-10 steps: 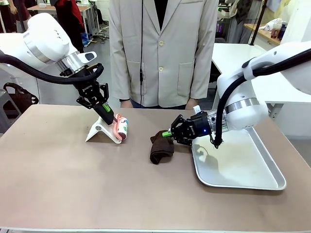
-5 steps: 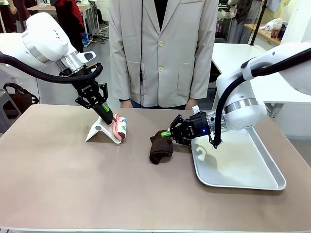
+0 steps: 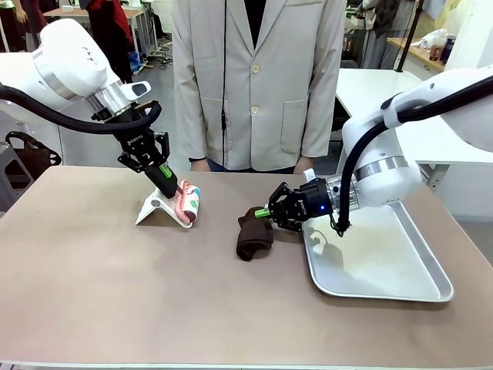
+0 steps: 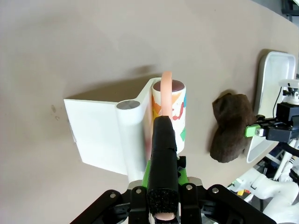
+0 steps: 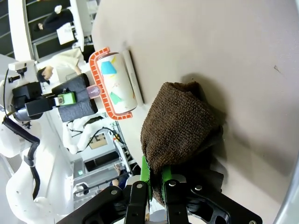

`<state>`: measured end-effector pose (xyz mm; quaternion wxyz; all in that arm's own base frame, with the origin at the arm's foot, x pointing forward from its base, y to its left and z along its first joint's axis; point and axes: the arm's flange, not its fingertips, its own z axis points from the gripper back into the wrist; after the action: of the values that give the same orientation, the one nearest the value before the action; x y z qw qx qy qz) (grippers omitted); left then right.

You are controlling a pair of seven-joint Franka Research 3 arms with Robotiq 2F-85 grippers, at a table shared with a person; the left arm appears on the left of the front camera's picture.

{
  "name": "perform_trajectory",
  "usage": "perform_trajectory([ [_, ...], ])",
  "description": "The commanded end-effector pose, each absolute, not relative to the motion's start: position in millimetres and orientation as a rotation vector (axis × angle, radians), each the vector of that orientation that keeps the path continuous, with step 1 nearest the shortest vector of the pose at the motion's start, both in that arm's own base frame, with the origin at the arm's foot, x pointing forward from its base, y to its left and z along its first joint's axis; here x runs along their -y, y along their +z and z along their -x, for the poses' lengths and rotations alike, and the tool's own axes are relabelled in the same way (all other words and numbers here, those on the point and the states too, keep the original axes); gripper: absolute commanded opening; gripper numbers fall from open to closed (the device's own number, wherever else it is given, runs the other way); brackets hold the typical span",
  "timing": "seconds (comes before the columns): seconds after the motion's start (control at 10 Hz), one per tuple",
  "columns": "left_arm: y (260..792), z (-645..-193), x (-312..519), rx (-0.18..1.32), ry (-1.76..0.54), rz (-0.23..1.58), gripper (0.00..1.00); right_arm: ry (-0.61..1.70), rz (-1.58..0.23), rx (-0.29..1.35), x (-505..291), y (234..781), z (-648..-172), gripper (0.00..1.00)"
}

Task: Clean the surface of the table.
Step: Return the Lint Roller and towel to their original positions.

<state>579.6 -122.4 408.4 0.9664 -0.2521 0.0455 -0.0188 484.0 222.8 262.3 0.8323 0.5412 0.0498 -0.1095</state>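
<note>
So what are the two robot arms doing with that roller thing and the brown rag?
The left gripper has its jaws shut on the handle of a lint roller, which sits at its white stand on the table. The right gripper has its jaws shut on a brown cloth that lies on the table beside a metal tray. A person in a pale jacket stands at the far side.
</note>
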Motion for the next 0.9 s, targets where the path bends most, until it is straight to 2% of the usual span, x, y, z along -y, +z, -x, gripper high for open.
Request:
perform_trajectory([
  [0.0,402.3,-580.9,107.4,-0.106,-0.029,0.473,0.22,-0.255,-1.161,-0.122,-227.5,264.7,-490.2,0.11],
  [0.4,401.5,-580.5,101.0,-0.102,-0.002,0.492,0.22,-0.246,-1.159,-0.135,-228.3,264.5,-490.8,0.11],
  [0.5,401.5,-580.3,99.7,-0.104,0.000,0.505,0.73,-0.246,-1.155,-0.147,-228.5,264.2,-490.8,0.62],
  [0.6,402.7,-580.1,98.7,-0.103,0.002,0.505,0.80,-0.247,-1.152,-0.149,-228.5,264.8,-490.9,0.69],
  [0.7,403.9,-579.8,97.9,-0.100,0.006,0.504,1.00,-0.249,-1.150,-0.146,-228.8,265.8,-491.2,1.00],
  [0.8,404.4,-579.4,97.7,-0.098,0.006,0.505,1.00,-0.251,-1.149,-0.146,-229.1,266.2,-491.6,1.00],
])
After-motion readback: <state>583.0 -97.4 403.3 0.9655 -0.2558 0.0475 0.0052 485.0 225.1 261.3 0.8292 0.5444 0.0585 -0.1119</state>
